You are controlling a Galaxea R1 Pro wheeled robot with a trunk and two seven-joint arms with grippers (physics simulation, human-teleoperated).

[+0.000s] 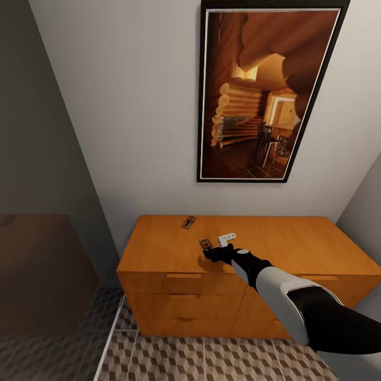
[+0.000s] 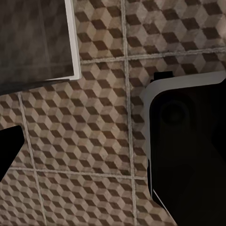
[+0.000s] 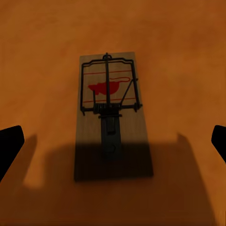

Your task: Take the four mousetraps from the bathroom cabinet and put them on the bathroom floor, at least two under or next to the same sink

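On top of the orange cabinet [image 1: 296,238], the right gripper [image 1: 207,252] hangs just over a mousetrap [image 1: 205,244]. From the right wrist, that mousetrap [image 3: 112,120] lies flat on the wood between the two dark fingertips [image 3: 9,143], which stand wide apart and touch nothing. So the right jaws are open and hold nothing.

A second mousetrap [image 1: 188,221] lies a little farther back, at about 11 o'clock from the first, near the wall. A small white thing [image 1: 227,238] sits just beside the gripper, at about 2 o'clock from it; I cannot tell what it is.

I can count two traps, and both are on the cabinet. I think this grab is only about to start. These two must yet go down to the bathroom floor [image 1: 222,360], and I cannot say where the other two traps are.

The left wrist looks down at the bathroom floor [image 2: 84,141]. A dark tip [image 2: 7,150] pokes in at one edge, so I cannot tell if the left jaws are open or closed. A big picture [image 1: 267,90] hangs on the wall above.
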